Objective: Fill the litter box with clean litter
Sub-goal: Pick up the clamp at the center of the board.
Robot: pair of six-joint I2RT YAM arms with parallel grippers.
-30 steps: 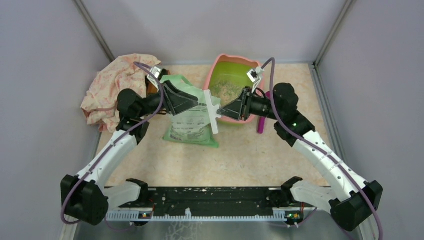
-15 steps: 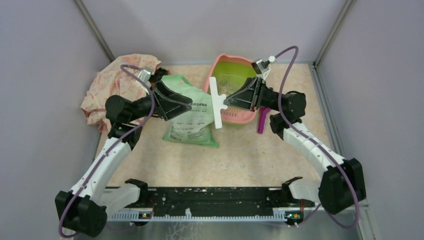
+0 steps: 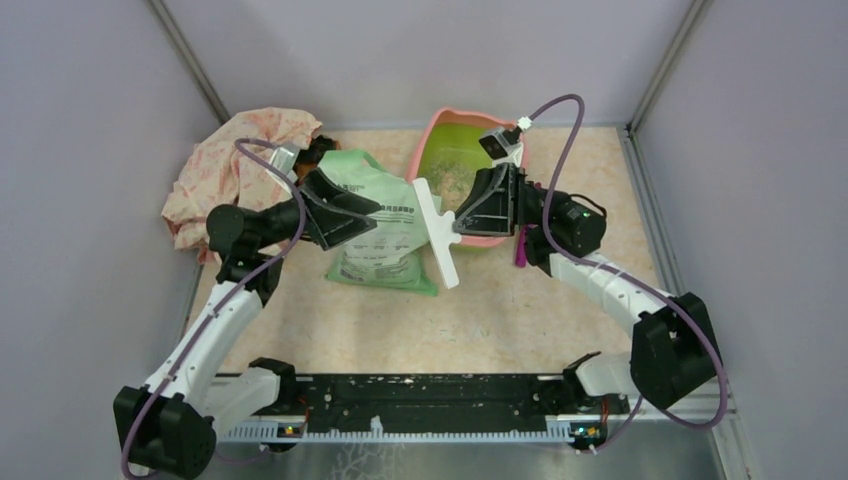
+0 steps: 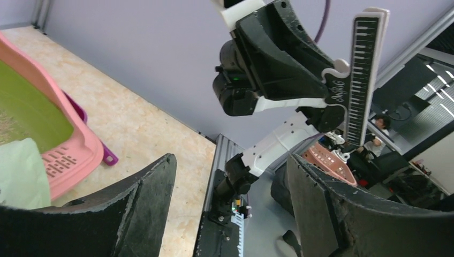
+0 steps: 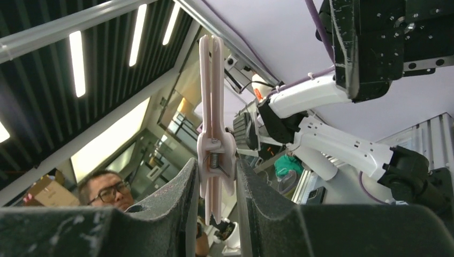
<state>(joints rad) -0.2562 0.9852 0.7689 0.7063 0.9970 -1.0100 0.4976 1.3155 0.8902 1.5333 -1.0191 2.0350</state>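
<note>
While left gripper (image 4: pixel 230 166) gapes wide and empty, right gripper (image 5: pixel 214 172) clamps white bag clip (image 5: pixel 209 80).

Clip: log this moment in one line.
right gripper: shut on clip, in the air | left gripper: open, over bag | litter box: some litter inside

Bright, even light; foreground perhaps soft
</note>
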